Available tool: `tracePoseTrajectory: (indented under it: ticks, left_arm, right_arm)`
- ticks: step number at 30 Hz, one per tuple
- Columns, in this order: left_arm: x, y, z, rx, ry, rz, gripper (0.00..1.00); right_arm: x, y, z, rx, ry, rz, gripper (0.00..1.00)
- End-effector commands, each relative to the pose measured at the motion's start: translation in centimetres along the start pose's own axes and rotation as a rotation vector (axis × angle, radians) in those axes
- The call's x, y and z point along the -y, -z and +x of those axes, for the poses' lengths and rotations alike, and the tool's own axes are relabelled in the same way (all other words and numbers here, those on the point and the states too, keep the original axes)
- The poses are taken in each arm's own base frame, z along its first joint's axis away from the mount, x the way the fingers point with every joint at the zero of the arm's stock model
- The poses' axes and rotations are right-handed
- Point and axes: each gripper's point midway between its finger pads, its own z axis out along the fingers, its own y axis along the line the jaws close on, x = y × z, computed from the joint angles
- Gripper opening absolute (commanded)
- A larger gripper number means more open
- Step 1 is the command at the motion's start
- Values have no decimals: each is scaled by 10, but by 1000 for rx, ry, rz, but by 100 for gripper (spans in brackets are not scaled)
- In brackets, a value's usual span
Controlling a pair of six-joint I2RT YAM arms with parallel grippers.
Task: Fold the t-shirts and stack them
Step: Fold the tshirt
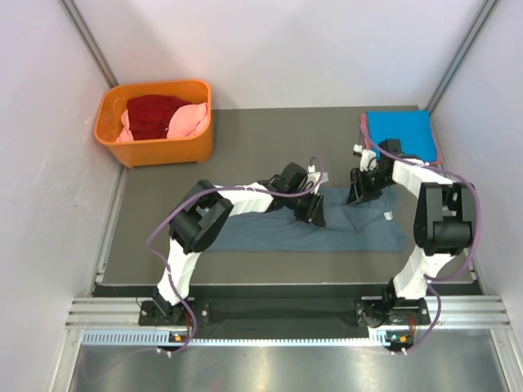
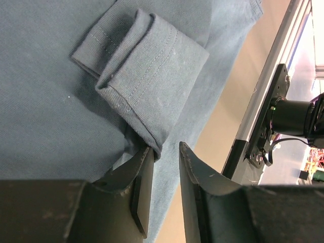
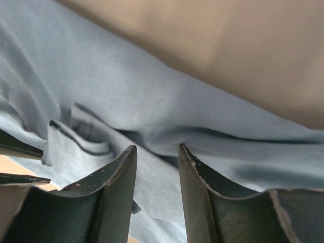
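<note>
One orange basket (image 1: 155, 151) stands at the far left corner of the table (image 1: 270, 131). It holds a dark red t-shirt (image 1: 154, 114) bunched in the middle and a pink t-shirt (image 1: 193, 121) crumpled against its right side. A bright blue t-shirt (image 1: 400, 131) lies folded flat at the far right corner. The slate grey-blue t-shirt (image 1: 253, 233) is spread across the middle of the table, its small white tag (image 1: 388, 216) near the right end.

The left hand (image 2: 166, 147) is low over this shirt, fingers partly apart with nothing between them. One fingertip touches the hem of a sleeve (image 2: 152, 76) folded back on the shirt's body. The right hand (image 3: 157, 148) hangs just beside it over rumpled cloth, also partly open and gripping nothing.

The table is dark grey, enclosed by pale walls (image 1: 286, 49).
</note>
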Motion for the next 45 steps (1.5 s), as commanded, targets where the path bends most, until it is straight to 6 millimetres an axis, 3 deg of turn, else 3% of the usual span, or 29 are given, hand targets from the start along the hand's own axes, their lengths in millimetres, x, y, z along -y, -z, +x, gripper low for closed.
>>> tracePoseTrajectory:
  ticks: [1, 10, 17, 22, 29, 30, 32, 42, 45]
  left_arm:
    - [21, 6, -20, 43, -69, 42, 32]
    - [17, 3, -20, 44, -54, 36, 31]
    - [14, 2, -15, 34, -35, 31, 25]
    - [15, 4, -12, 37, -29, 33, 17]
    - [17, 6, -5, 40, -17, 41, 14]
    - [15, 6, 0, 36, -10, 34, 14]
    - [17, 7, 0, 44, -10, 38, 14]
    - [20, 9, 1, 50, -10, 33, 19]
    - [22, 11, -4, 62, -20, 27, 25]
  right_arm:
    - [-8, -3, -5, -9, 67, -15, 38]
    - [-1, -5, 2, -42, 65, 23, 37]
    - [-8, -3, 1, -34, 85, 1, 26]
    - [-9, 3, -5, 1, 86, 15, 0]
    - [7, 14, -10, 59, -1, 100, 0]
    - [20, 19, -8, 65, -40, 132, 0]
    - [23, 25, -7, 79, -65, 155, 0]
    - [14, 41, -9, 148, -98, 149, 1]
    - [11, 40, -12, 140, -92, 125, 13]
